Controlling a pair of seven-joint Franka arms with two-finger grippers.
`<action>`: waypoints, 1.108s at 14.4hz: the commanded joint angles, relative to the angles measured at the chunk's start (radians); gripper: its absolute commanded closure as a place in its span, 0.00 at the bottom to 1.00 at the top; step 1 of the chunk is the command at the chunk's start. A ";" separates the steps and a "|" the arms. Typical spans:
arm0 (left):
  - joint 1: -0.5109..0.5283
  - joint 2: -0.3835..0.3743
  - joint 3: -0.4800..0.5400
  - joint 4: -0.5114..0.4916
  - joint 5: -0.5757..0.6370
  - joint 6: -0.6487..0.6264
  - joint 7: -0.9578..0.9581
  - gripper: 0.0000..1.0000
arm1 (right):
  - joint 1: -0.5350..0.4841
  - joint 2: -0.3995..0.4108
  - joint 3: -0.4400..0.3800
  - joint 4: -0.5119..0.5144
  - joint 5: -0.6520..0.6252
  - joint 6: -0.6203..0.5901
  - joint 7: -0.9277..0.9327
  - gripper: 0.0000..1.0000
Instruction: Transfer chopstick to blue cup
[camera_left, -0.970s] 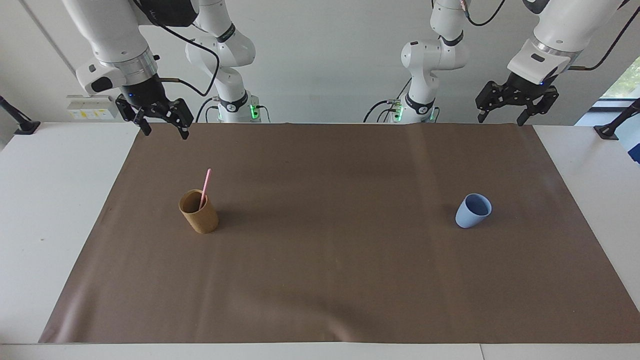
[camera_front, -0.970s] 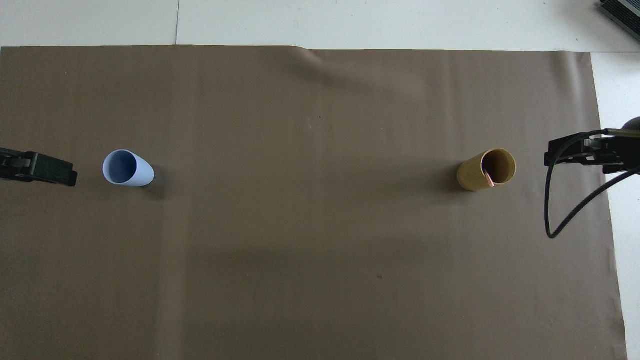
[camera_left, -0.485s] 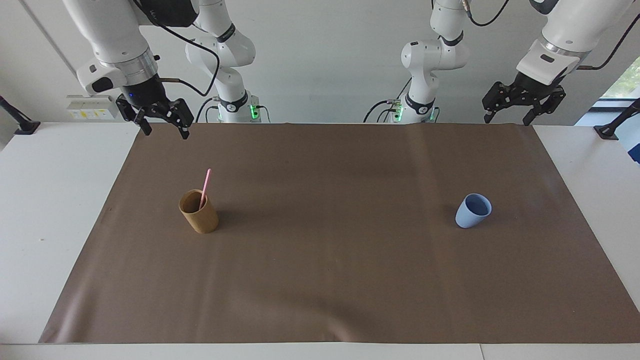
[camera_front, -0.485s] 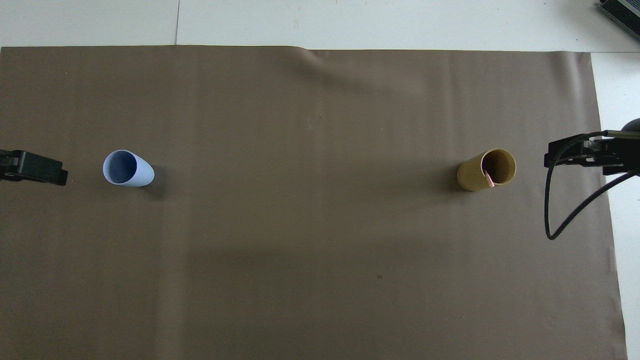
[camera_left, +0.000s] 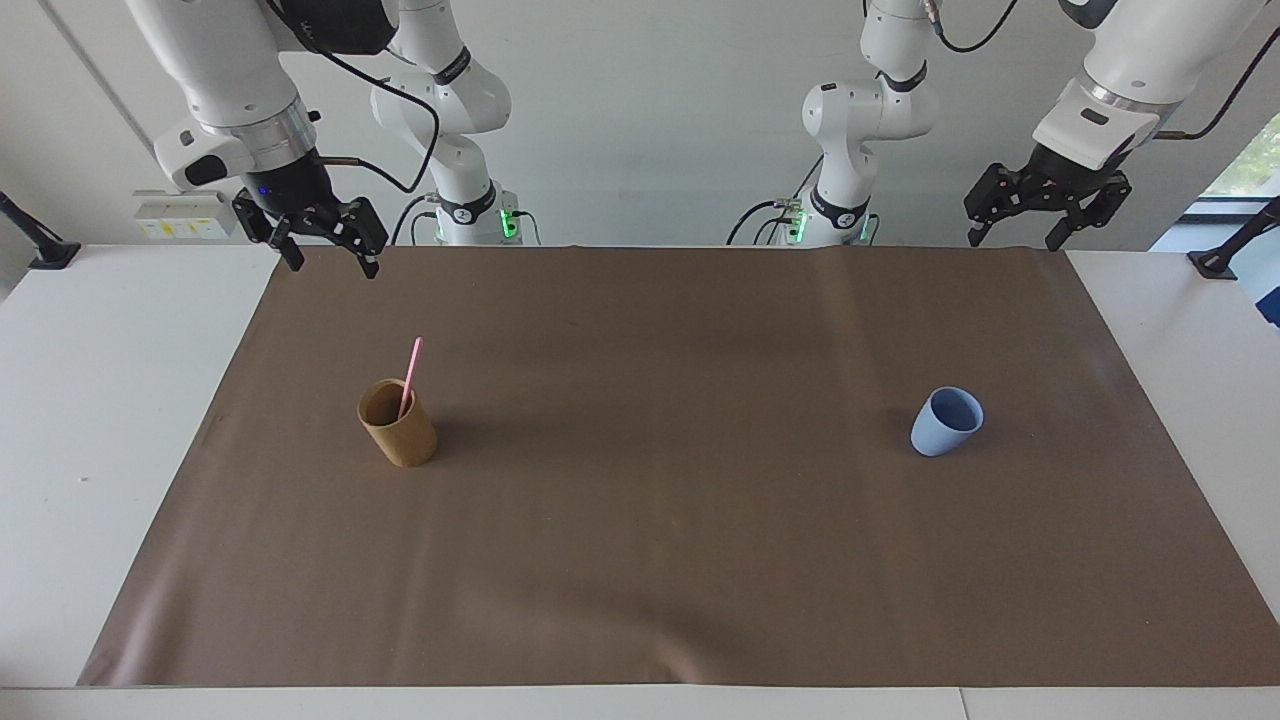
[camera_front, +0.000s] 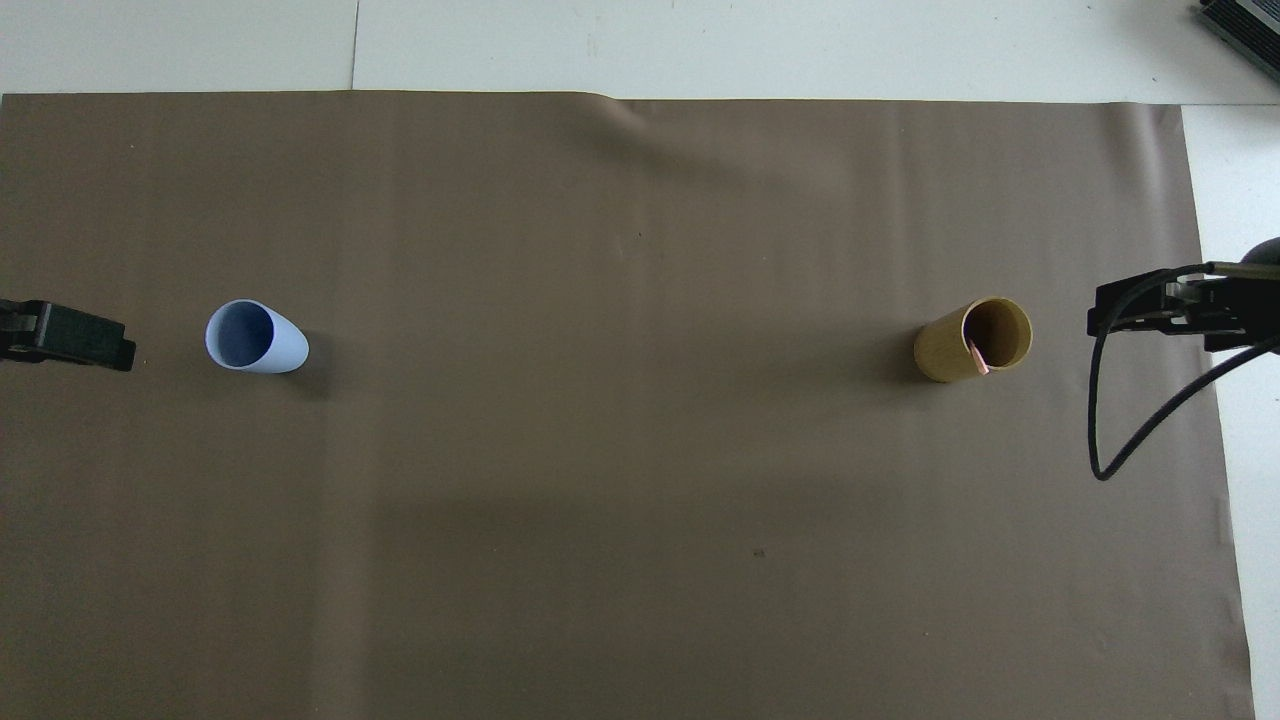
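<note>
Since a second ago only the left gripper (camera_left: 1047, 215) has moved: pulled back a little toward its own end; cups and stick unmoved. Chopstick (camera_left: 409, 378) stands in the tan cup (camera_left: 398, 424) at the right arm's end of the mat (camera_left: 650, 560), long axis near-upright, free tip leaning slightly toward the robots. Right gripper (camera_left: 325, 245) is the nearer one, up in the air over its own end of the mat, fingers spread, empty; the stick lies out from it and below. Blue cup (camera_left: 945, 422) upright at the left arm's end, well apart. Left gripper also spread, empty, waiting.
</note>
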 joint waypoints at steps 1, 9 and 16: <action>0.008 -0.024 -0.006 -0.028 0.012 0.015 -0.009 0.00 | -0.005 -0.027 0.000 -0.030 0.020 0.007 -0.021 0.00; 0.008 -0.024 -0.006 -0.026 0.012 0.015 -0.009 0.00 | -0.005 -0.027 0.000 -0.030 0.020 0.007 -0.020 0.00; -0.008 -0.025 -0.012 -0.025 0.010 0.006 -0.011 0.00 | -0.005 -0.027 0.000 -0.030 0.020 0.007 -0.020 0.00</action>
